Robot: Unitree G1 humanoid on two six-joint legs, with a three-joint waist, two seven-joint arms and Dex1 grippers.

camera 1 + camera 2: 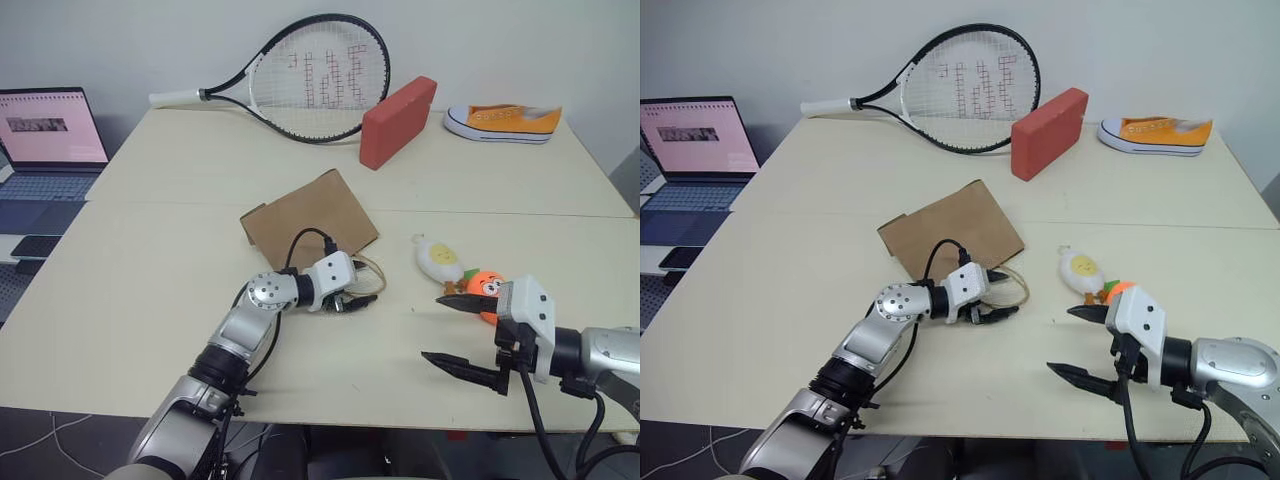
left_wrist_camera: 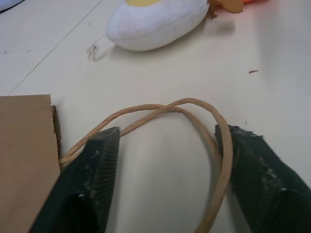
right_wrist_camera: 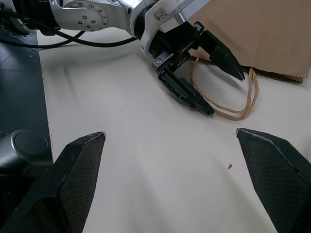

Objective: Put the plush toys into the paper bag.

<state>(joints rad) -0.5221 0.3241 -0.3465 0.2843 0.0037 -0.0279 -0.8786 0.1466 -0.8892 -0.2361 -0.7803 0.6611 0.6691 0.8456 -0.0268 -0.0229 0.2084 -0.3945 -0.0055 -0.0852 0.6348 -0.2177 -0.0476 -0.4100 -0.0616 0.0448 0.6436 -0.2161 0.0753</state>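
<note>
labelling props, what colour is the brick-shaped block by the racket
Red block, clearest in the right eye view.

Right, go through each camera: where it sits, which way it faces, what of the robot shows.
Left eye, head: down over the table; both arms.
Right eye, head: same scene; paper bag lying flat, white egg plush.
Left wrist: along the left gripper, fingers open astride the bag's handles.
Right wrist: between the open right gripper fingers toward the left arm.
Shared: both wrist views show bag and handles.

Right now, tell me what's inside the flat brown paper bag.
Nothing can be seen inside: the brown paper bag lies flat, its interior covered. The white oval plush and round orange plush lie outside on the table.
</note>
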